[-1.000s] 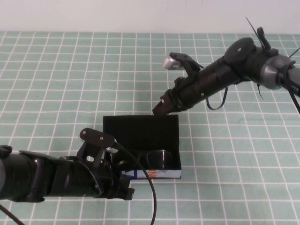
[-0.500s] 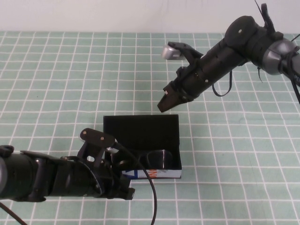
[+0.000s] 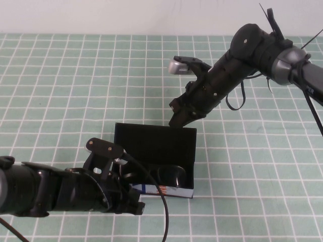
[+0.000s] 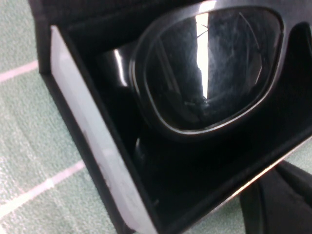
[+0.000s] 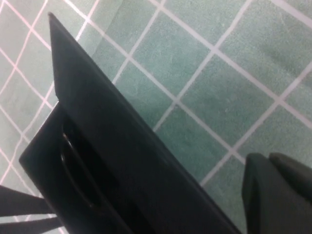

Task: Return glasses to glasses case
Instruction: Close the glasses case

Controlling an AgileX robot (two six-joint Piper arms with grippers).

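The glasses case (image 3: pixel 156 143) stands open at the middle of the table, its black lid tilted up off the mat and its white printed front (image 3: pixel 169 190) facing me. The glasses (image 3: pixel 170 175) lie folded inside; a dark lens fills the left wrist view (image 4: pixel 214 68). My right gripper (image 3: pixel 177 120) is shut, its tip at the far top edge of the lid, which also shows in the right wrist view (image 5: pixel 122 146). My left gripper (image 3: pixel 130 197) sits low at the case's front left corner, beside its pale wall (image 4: pixel 92 146).
The table is covered by a green mat with a white grid (image 3: pixel 60 91). My left arm's cable (image 3: pixel 162 201) loops across the front of the case. A white wall runs along the back edge.
My right gripper rose off the lid's far edge, then came back down to it. The lid has tilted up and the case has shifted slightly right. The left arm has not moved.
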